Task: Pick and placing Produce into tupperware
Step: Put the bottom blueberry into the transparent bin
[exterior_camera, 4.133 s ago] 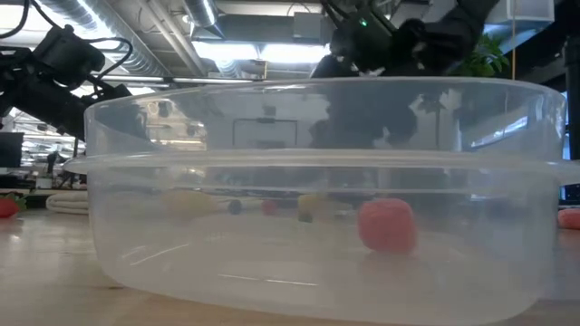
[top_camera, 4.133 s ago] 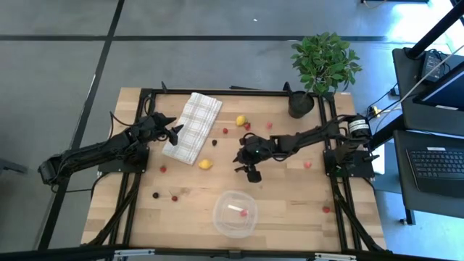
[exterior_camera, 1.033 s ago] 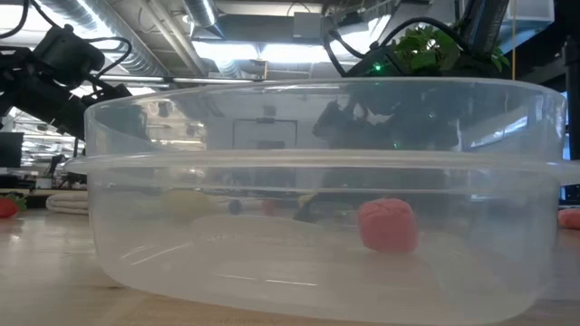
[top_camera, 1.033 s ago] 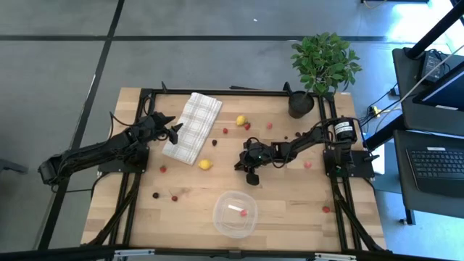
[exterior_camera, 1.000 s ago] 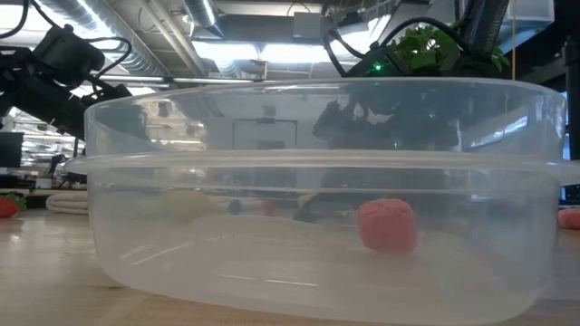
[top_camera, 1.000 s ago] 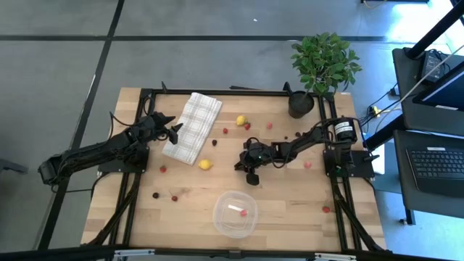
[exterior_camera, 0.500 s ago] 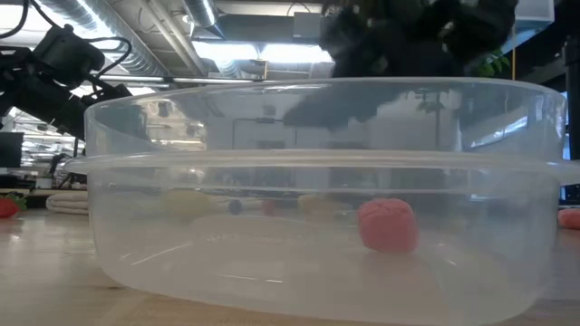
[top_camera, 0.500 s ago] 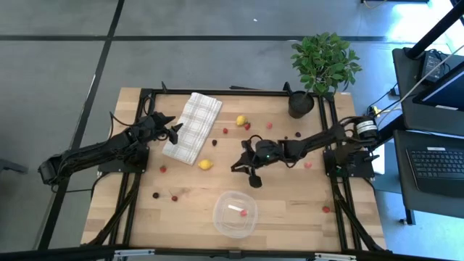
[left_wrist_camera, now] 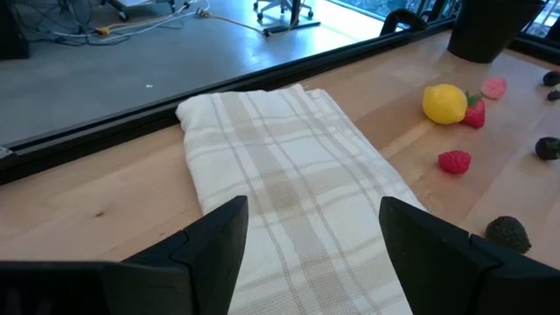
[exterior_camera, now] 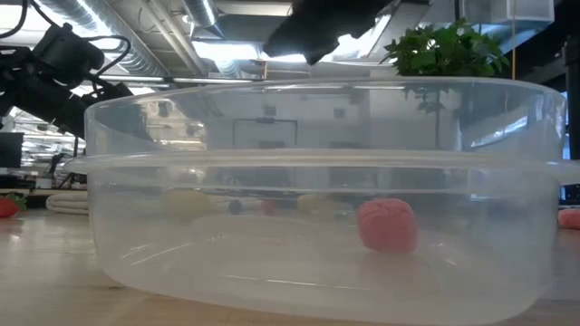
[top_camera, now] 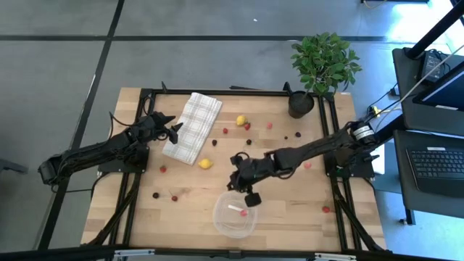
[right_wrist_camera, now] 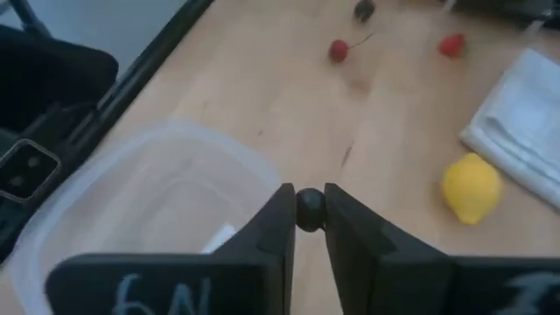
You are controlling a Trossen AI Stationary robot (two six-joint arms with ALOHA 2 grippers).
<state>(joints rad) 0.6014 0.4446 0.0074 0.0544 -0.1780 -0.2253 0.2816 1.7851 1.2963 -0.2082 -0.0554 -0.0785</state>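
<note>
The clear round tupperware (top_camera: 234, 214) stands near the table's front edge and fills the low view (exterior_camera: 317, 199). One red piece (exterior_camera: 387, 225) lies on its bottom. My right gripper (top_camera: 251, 196) hangs above its far rim, shut on a small dark berry (right_wrist_camera: 309, 208). My left gripper (top_camera: 174, 130) is open and empty over the checked cloth (top_camera: 192, 127), which shows between its fingers in the left wrist view (left_wrist_camera: 289, 184). Two yellow lemons (top_camera: 241, 120) (top_camera: 206, 164) and scattered red and dark berries lie on the table. My right gripper pinches the dark berry (right_wrist_camera: 309, 198) between its two fingertips (right_wrist_camera: 280, 219). The fingers slant down toward the table's left side. The berry is lifted clear of the table, beside the tupperware's rim (right_wrist_camera: 210, 144).
A black pot with a green plant (top_camera: 301, 104) stands at the far right. Loose berries (top_camera: 174, 197) (top_camera: 247, 125) lie left of the tupperware (top_camera: 156, 194), right of it (top_camera: 326, 209) and by the far lemon. A cherry (right_wrist_camera: 338, 50) and a lemon (right_wrist_camera: 472, 186) show past the right gripper.
My right gripper has risen from the table's middle and gone toward the near edge, to the tupperware's far rim. In the low view it has climbed from behind the container to above its rim. The left arm has kept still.
</note>
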